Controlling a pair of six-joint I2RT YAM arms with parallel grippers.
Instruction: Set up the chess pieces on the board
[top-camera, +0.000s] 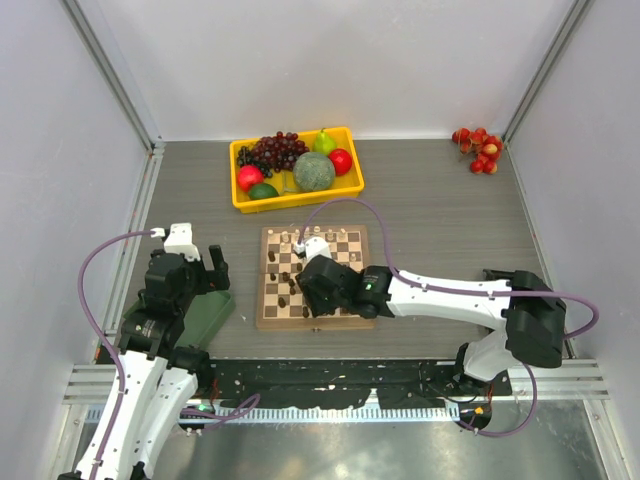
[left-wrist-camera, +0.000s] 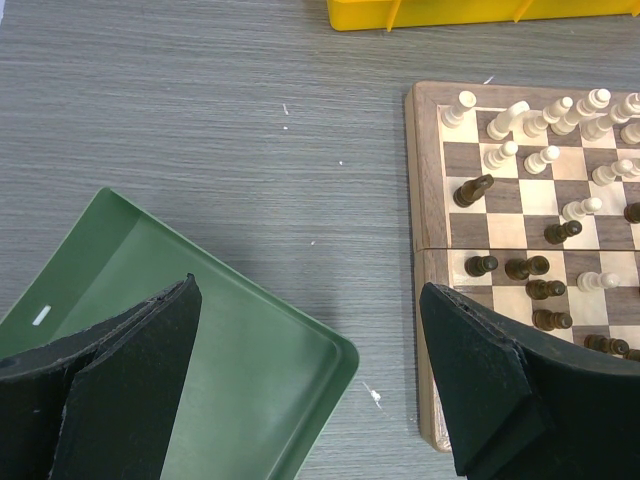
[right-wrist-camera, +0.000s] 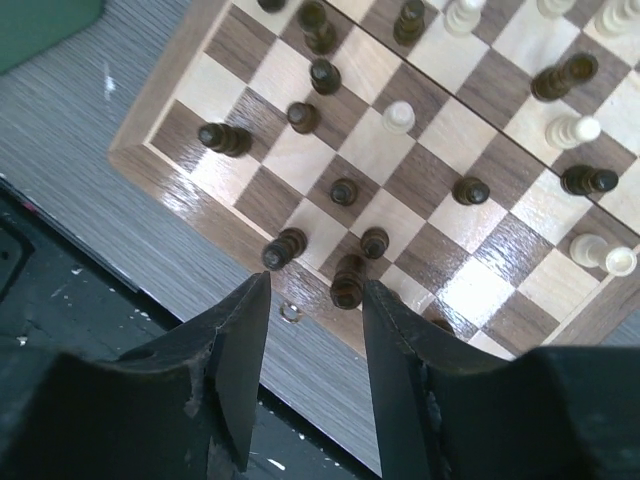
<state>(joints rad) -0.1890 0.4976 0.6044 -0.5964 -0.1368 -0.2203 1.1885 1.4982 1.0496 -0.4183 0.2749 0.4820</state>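
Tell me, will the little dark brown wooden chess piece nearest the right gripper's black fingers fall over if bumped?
Probably. That dark brown chess piece looks tall with a narrow base, so a nudge from the open right gripper could tip it. Its rounded body would likely roll afterwards. The checked wooden board looks shiny, so it might slide too.

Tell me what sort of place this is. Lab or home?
Likely a lab robot cell, not a home: bare white walls and metal framing enclose the grey table, two arms sit at its near edge, and the chessboard and yellow fruit tray look like props.
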